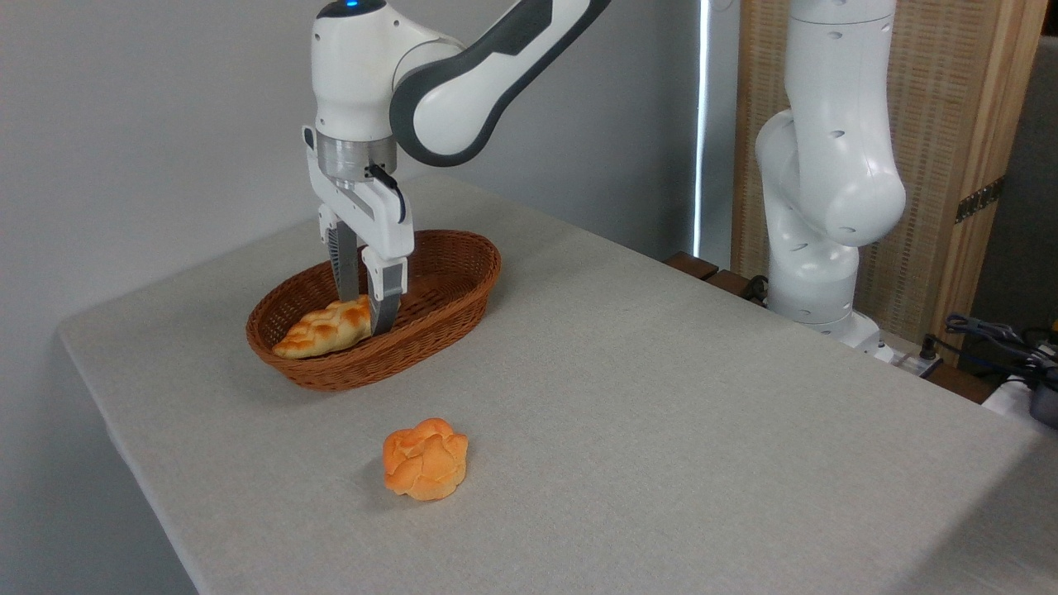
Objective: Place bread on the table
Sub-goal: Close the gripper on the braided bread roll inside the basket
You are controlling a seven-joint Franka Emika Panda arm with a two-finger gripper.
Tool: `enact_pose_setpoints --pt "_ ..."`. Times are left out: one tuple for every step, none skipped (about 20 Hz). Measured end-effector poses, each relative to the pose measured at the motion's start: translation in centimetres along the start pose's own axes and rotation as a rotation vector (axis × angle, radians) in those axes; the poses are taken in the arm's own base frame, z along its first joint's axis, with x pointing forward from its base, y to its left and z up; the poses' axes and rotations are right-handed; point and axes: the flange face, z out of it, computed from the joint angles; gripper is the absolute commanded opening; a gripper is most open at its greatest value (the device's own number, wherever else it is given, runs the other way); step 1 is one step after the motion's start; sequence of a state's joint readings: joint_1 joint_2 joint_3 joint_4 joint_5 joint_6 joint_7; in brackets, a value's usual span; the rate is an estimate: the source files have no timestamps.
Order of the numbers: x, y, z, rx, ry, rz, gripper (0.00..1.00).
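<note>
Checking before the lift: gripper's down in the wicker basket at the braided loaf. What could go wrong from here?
1. The gripper straddles only the right end of the long golden braided loaf, so the loaf may droop or slip out when lifted.
2. The fingers sit low inside the brown oval wicker basket; a sideways move before rising could catch its rim and drag it.
3. The small round orange bun already lies on the grey cloth table, limiting the nearest drop spot.

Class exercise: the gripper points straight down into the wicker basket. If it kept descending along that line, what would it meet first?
The gripper already straddles the right end of the braided bread, so it would probably press against the loaf, then the basket floor beneath. Actual contact is hard to judge from this single view.
</note>
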State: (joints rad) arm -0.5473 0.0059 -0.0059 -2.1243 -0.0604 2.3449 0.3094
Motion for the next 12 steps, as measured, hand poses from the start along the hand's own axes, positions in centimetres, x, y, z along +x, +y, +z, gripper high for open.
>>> enact_pose_setpoints --pt "0.0 0.0 0.1 0.0 -0.001 0.001 1.0" --pt "0.0 0.0 0.2 0.001 0.002 0.001 1.0" --pt "0.1 -0.1 0.2 0.003 0.009 0.001 1.0" --pt "0.2 -0.1 0.3 0.005 0.015 0.001 1.0" --pt "0.3 -0.1 0.4 0.007 0.019 0.001 1.0" --pt "0.3 -0.1 0.6 0.007 0.02 0.001 1.0" --pt "0.3 -0.1 0.9 0.007 0.019 0.001 0.99" --pt "0.3 -0.1 1.0 0.006 0.016 0.001 0.9" --pt "0.3 -0.1 1.2 0.006 0.015 0.001 0.77" --pt "0.4 -0.1 1.3 0.007 0.018 0.001 0.67" --pt "0.5 -0.1 1.4 0.01 0.027 0.002 0.56" --pt "0.6 -0.2 1.5 0.012 0.036 0.002 0.5"
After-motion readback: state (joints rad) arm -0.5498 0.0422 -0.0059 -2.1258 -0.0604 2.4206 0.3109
